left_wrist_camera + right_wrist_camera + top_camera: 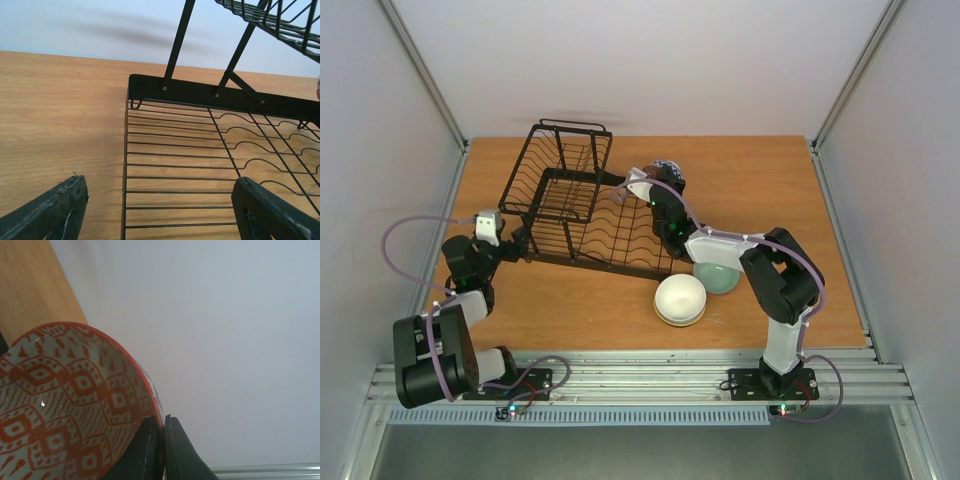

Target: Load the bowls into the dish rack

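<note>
The red-and-white patterned ceramic bowl (70, 400) is held by its rim, pinched between the clenched jaws of the right gripper (161, 421). The gripper reaches in at the far right side of the black wire dish rack (565, 195). A plain cream-white bowl (680, 298) and a plain sage green bowl (720, 278) sit just beside each other on the wooden desk (770, 190), near the rack's front edge. The left gripper (160, 182) is low at the rack's near left corner, its jaws released and wide apart.

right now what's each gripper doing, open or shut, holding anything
left gripper: open, empty, at the dish rack
right gripper: shut on the rim of the red-and-white bowl
</note>
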Controlling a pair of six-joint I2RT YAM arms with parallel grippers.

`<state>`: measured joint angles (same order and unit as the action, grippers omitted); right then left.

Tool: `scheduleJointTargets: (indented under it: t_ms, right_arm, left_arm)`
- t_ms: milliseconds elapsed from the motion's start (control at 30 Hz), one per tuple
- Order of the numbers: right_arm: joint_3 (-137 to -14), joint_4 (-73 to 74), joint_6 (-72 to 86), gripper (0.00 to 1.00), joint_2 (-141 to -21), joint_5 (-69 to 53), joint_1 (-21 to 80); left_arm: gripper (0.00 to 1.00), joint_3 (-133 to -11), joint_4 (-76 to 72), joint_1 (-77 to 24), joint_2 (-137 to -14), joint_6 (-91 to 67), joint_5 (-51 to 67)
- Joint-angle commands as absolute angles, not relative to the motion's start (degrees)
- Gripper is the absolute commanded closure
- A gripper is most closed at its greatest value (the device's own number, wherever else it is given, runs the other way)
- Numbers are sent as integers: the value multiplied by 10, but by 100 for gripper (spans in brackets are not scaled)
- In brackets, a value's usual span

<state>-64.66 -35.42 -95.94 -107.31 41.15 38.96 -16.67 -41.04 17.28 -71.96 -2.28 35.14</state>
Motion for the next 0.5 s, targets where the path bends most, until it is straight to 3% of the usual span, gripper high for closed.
scheduleJointTargets:
  t_ms: [0,467]
  right_arm:
    - [-623,-485,-1008,99,-1085,405,393]
    - [-587,-685,-1127,99,-1193,382,393]
  left_arm:
    - [20,-187,-448,167,-736,-6,364]
    - [20,-188,-451,168,-740,-1,367]
